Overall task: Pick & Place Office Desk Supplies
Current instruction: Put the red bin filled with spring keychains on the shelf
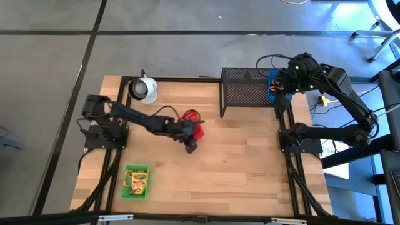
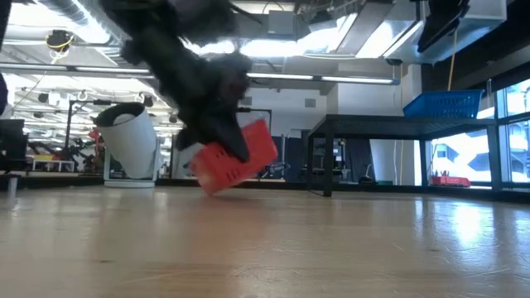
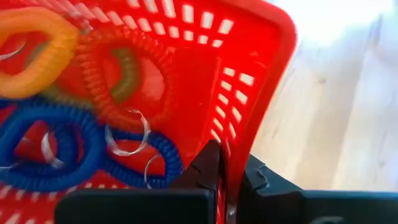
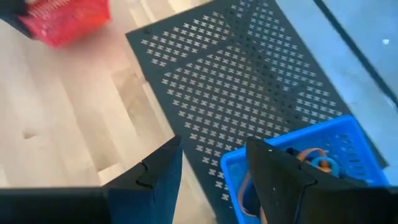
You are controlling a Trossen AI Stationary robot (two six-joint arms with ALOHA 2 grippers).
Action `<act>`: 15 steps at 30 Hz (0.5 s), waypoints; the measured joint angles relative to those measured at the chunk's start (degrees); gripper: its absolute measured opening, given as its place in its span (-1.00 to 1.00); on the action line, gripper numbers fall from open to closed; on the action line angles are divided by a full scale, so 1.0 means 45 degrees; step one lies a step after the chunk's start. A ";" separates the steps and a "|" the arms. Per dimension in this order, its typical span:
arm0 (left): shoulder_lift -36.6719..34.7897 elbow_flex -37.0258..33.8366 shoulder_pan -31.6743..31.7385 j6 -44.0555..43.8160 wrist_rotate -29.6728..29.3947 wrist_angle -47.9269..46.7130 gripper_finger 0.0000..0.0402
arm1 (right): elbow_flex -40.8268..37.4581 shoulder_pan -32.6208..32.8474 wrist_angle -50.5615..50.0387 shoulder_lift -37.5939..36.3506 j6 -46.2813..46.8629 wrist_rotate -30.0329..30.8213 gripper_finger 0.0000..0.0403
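At the front of the wooden counter [image 1: 219, 162], a green tray [image 1: 136, 181] holds yellow-green boxes [image 1: 137, 182], well apart from the action. Further back, mid-counter, the left end effector [image 3: 229, 180] is clamped shut on the rim of a red tray [image 3: 249, 74]. Inside lie coiled loops: blue [image 3: 56, 146], orange [image 3: 37, 53] and red [image 3: 118, 74]. From counter level the tray hangs tilted, one corner down, just off the surface.

To carry it well, the arm should level the tray and move slowly, since a tilt could spill the loops; a grip on one thin wall may also let it swing.

Behind, a white round object [image 1: 144, 89] stands at the back left. At the back right sits a black mesh rack [image 1: 249, 94]; its flat top stands on open legs. The right end effector [image 4: 214, 165], part open around the wall of a blue tray [image 4: 292, 162], hovers over the rack.
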 joint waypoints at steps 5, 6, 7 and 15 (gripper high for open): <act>0.1477 0.2085 0.0283 0.2186 0.0571 -0.1879 -0.96 | 0.0000 0.0001 0.0160 0.0000 0.0435 -0.0671 -0.11; 0.1683 0.2499 0.0321 0.2541 0.0562 -0.2276 -0.96 | 0.0000 0.0001 0.0256 0.0000 0.0594 -0.0789 -0.11; 0.1868 0.2899 0.0340 0.2915 0.0478 -0.2653 -0.95 | 0.0000 0.0001 0.0411 0.0000 0.0741 -0.0945 -0.11; 0.2619 0.4442 0.0733 0.4256 0.0399 -0.4178 -0.68 | 0.0000 0.0049 0.1267 0.0000 0.1657 -0.2010 -0.11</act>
